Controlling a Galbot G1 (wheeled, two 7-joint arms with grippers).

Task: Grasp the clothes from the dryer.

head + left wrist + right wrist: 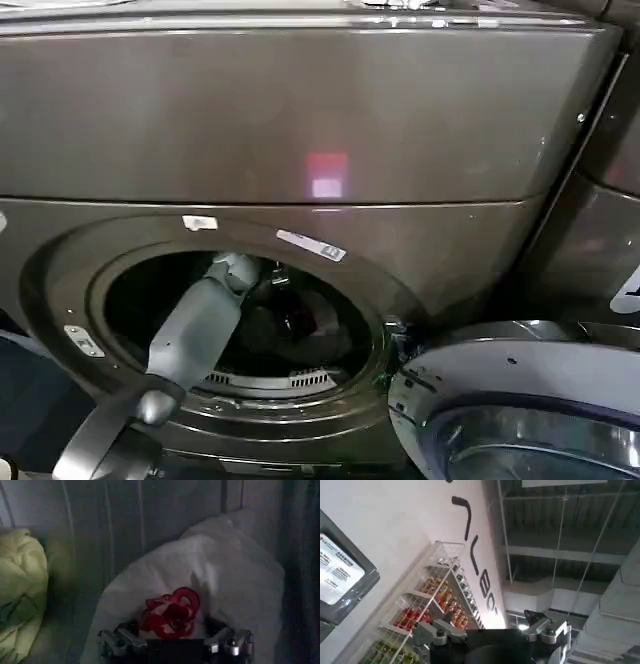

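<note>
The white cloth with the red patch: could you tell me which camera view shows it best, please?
The left wrist view: the white cloth lies just beyond the left gripper, red patch facing it. The head view shows only a dim reddish spot inside the dryer.

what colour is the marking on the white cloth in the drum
Red, a looping swirl pattern on the white cloth, clearest in the left wrist view.

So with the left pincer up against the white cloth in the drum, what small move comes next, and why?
Probably close the left pincer on the white cloth: its open fingers straddle the red patch, with the fabric bunched between them. The green cloth lies apart.
</note>
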